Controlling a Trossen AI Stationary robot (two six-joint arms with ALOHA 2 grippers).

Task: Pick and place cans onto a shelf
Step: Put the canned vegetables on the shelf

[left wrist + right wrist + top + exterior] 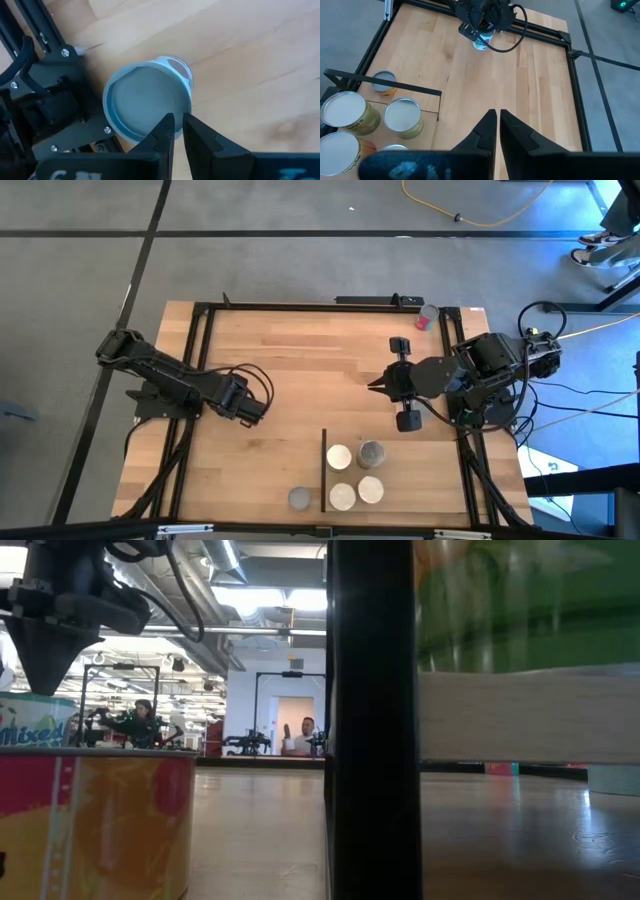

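We count four cans [339, 457] already on the shelf [400, 480] at lower centre, one can [299, 498] just left of it, another under the left pincer [178, 131]; both pincers nearly pressed together, empty.
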